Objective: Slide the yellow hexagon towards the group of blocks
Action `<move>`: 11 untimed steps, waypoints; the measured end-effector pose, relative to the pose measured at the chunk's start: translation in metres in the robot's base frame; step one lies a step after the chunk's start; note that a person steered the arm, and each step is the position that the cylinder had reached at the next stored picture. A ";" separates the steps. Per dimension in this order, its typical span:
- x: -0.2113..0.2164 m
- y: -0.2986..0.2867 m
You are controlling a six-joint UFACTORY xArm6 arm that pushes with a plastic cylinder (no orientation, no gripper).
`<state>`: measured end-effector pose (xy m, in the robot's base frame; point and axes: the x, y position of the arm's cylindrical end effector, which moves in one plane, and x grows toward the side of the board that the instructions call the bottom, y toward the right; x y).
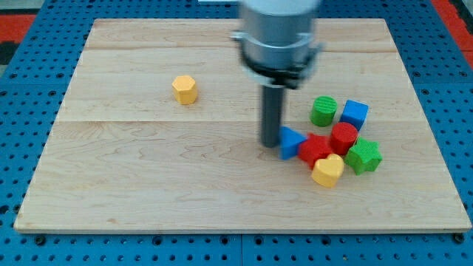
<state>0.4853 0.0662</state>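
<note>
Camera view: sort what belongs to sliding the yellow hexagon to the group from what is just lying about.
In the job:
- yellow hexagon, alone toward the view's left
- my tip, just left of the blue triangle
- the group: blue triangle, green cylinder, blue cube, red cylinder, red block, green star, yellow heart

Just there:
- wooden board
- blue pegboard

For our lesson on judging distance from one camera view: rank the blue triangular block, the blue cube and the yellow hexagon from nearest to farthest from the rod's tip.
1. Blue triangular block: right beside my tip, on the view's right.
2. Blue cube: farther right, slightly toward the view's top.
3. Yellow hexagon: alone on the view's upper left.
</note>
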 end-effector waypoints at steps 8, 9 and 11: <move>-0.070 -0.023; -0.121 -0.038; -0.077 0.030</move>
